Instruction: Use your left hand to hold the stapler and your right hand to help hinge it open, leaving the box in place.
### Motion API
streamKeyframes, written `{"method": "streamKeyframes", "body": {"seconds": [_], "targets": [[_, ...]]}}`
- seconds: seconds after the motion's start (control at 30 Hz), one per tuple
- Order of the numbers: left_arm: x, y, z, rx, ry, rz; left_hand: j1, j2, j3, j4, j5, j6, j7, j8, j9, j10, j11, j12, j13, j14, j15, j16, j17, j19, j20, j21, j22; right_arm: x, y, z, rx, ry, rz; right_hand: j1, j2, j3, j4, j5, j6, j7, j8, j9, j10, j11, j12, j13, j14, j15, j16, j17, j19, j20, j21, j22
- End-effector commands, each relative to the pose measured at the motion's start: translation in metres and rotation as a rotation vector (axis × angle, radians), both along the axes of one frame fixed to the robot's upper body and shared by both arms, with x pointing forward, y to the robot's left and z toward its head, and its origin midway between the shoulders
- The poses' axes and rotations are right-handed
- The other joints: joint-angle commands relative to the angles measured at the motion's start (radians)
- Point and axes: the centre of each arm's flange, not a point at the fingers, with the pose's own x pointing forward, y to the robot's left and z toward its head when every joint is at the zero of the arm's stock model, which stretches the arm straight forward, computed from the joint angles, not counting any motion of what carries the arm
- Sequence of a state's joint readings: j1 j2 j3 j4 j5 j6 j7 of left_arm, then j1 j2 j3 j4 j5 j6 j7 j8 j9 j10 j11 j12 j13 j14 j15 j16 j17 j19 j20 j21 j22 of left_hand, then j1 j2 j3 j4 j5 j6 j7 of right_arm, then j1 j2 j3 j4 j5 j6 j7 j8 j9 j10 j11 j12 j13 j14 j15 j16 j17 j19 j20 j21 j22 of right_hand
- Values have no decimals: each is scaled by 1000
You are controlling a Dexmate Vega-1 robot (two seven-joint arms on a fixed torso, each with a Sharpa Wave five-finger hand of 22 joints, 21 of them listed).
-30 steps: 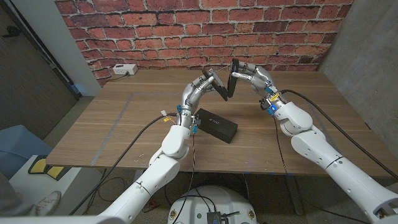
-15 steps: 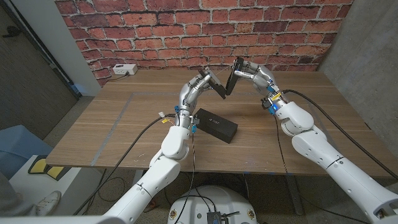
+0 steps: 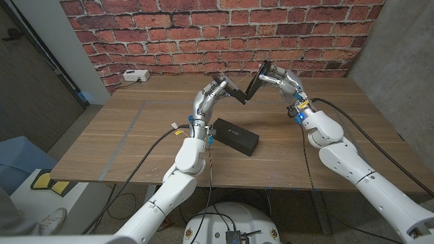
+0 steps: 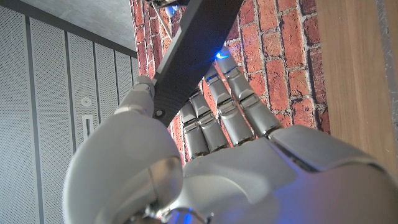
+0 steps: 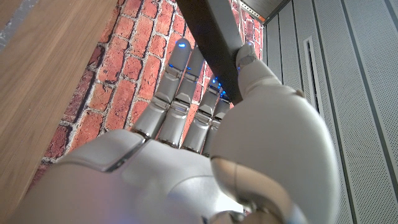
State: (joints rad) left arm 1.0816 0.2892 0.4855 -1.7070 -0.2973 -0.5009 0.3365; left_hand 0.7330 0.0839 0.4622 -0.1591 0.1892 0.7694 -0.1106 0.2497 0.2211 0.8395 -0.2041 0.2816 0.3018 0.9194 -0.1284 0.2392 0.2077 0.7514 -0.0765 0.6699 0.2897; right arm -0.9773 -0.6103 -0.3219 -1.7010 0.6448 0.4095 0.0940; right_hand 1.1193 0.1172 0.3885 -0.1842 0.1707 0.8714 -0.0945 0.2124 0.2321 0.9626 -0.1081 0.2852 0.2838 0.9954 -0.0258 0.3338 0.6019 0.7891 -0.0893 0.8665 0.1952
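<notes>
A black stapler (image 3: 245, 91) hangs in the air above the back of the table, hinged open into a V. My left hand (image 3: 215, 90) grips its left arm (image 4: 186, 56) between thumb and fingers. My right hand (image 3: 279, 80) grips the other arm (image 5: 211, 37) and holds it tilted up to the right. The two arms meet at the low point between my hands. A black box (image 3: 235, 135) lies on the table below the left hand, apart from both hands.
A white power socket block (image 3: 135, 76) sits at the back left of the wooden table (image 3: 129, 135). A brick wall (image 3: 169, 34) stands behind. Cables run along both forearms.
The stapler's right arm has swung further out to the right with my right hand, widening the V. My left hand has moved a little to the left. The box has not moved.
</notes>
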Motion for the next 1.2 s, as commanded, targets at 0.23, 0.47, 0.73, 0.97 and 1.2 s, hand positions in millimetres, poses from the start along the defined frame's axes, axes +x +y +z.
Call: {"method": "streamKeyframes", "body": {"seconds": [0.23, 0.47, 0.73, 0.97, 1.2], "targets": [[-1, 6, 4, -66, -40, 21, 55, 80, 40, 35, 5, 94, -91, -3, 2, 13, -3, 2, 5, -3, -109, -6, 1, -6, -90, 10, 3, 4, -7, -4, 60, 29, 3, -35, 48, 39, 31, 9, 20, -9, 3, 1, 40, -31, 3, 371, 131, -209, 11, 65, -5, -114, 13, 1], [-2, 6, 8, -92, -58, -42, 54, 80, 40, 36, 5, 94, -88, -4, 2, 13, -3, 0, 6, -2, -109, -8, 0, -6, -90, 13, 2, 4, -9, -4, 74, 39, 9, -35, 48, 40, 31, 9, 20, -9, 3, 1, 41, -33, 2, 372, 131, -209, 11, 68, -6, -114, 18, 1], [-2, 5, 10, -113, -73, -113, 54, 79, 41, 35, 5, 94, -90, -5, 3, 14, -3, 0, 7, -2, -109, -9, -1, -8, -90, 16, 2, 7, -7, -5, 76, 60, 38, -36, 48, 42, 31, 9, 20, -9, 3, 1, 42, -34, 1, 372, 129, -209, 11, 72, -8, -114, 23, 1], [-1, 7, 10, -127, -79, -148, 54, 78, 42, 34, 4, 94, -90, -6, 3, 11, -3, -3, 7, -4, -109, -12, -2, -9, -90, 21, 1, 10, -7, -4, 87, 84, 65, -37, 48, 43, 32, 9, 20, -9, 2, 2, 42, -33, 0, 373, 129, -209, 10, 75, -11, -114, 27, 0], [1, 8, 10, -142, -89, -180, 53, 78, 42, 34, 4, 95, -93, -6, 3, 10, -2, -5, 7, -4, -110, -13, -3, -12, -90, 23, 0, 13, -7, -5, 94, 103, 82, -38, 48, 44, 32, 9, 20, -9, 2, 2, 41, -33, -1, 374, 128, -209, 10, 77, -13, -114, 30, 0]]}}
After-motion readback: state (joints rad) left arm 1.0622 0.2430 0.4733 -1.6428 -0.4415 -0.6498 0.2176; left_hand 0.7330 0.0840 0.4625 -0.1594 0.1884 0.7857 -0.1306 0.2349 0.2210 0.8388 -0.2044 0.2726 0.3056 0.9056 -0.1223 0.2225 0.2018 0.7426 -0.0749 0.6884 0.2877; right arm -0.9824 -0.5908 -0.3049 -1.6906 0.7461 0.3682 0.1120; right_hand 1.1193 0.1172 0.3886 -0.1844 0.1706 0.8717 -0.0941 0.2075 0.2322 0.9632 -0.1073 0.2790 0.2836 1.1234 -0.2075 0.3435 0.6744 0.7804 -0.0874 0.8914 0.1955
